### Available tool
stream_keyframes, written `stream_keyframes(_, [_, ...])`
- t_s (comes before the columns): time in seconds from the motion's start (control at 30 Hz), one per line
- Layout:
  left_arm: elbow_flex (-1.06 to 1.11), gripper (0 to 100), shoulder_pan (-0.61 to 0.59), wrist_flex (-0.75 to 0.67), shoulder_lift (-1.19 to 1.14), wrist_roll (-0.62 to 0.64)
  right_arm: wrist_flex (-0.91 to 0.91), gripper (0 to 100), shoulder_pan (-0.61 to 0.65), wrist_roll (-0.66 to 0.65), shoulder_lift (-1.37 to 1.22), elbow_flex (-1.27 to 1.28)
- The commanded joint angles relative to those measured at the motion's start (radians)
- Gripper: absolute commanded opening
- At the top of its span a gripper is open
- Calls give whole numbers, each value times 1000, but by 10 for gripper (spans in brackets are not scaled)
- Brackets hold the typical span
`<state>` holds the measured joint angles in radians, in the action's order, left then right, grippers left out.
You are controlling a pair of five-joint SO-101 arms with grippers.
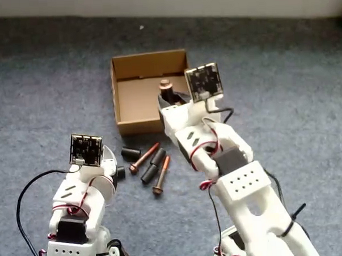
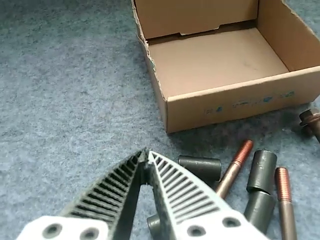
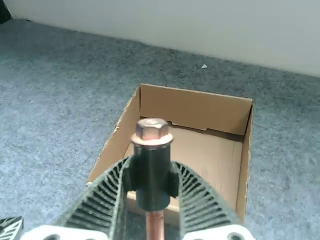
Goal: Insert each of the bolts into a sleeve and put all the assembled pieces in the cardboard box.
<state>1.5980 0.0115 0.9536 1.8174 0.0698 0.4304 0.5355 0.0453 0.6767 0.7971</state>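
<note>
Across the grey table (image 1: 44, 82) the parts lie in one tight group between the two arms, probably so that either arm can get at them. Largest is the box (image 1: 138, 127), open at the top, with no finished piece in it yet. It stands just beyond the loose parts, so a finished piece has only a short way to go.

The right hand (image 1: 170, 99) hangs over the box's right side, clenched on the sleeve of the one assembled piece (image 3: 150, 180). The piece stands upright with the bolt head on top. Held that way, the flange rests on the sleeve's rim and the bolt cannot slide out; letting go there should drop it into the box.

The left hand (image 2: 146, 155) sits low by the loose parts, its fingers pressed together on nothing. It looks parked clear of the other arm.

Two bolts (image 1: 145, 156) lie flat in front of the box, and a third bolt head shows near the box's corner. Four short sleeves (image 2: 200, 167) lie among them, one partly under the left hand. All are yet to be paired.
</note>
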Motion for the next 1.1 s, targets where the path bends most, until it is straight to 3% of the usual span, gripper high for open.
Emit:
stream_keyframes(0.0, [-4, 7, -8, -21, 8, -5, -104, 5, -13, -61, -105, -104])
stream_keyframes(0.27, [-4, 7, -8, -31, 8, -5, -242, 5, -35, -80, -380, -200])
stream_keyframes(0.83, [2, 7, -7, -34, 8, -5, -254, 11, -101, -80, -816, -435])
stream_keyframes(1.07, [4, 7, -5, -35, 8, -6, -163, 125, -99, -80, -825, -438])
